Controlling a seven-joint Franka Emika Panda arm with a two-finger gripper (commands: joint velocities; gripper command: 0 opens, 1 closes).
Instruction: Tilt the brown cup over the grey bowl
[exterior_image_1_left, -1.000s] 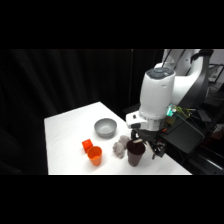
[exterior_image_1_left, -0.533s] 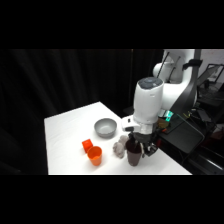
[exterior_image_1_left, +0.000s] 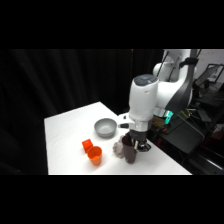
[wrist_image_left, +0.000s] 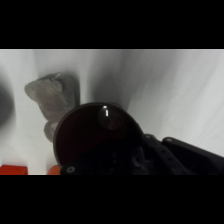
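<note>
Standing upright near the table's front edge, the brown cup (exterior_image_1_left: 130, 152), long axis vertical, directly under the gripper (exterior_image_1_left: 136, 144) coming down from above. Lying up-table and to the picture's left of the cup, well apart from it, the grey bowl (exterior_image_1_left: 105, 128); judging from that, any tilt needing to carry the cup's rim that way, across the lumpy grey object. Crowding the cup's left side, a lumpy pale grey object (exterior_image_1_left: 119, 148), just beside it; sitting further left, an orange cup and a red-orange block.

Showing only in the side view, the cup-to-bowl line. Showing only in the wrist view, the cup's dark open mouth (wrist_image_left: 97, 135) seen from above, filling the lower frame, black linkage pressing in at its right rim, the lumpy object (wrist_image_left: 52, 97) just beyond. Clamping the cup by its rim, the fingers, closed on the thin wall.
</note>
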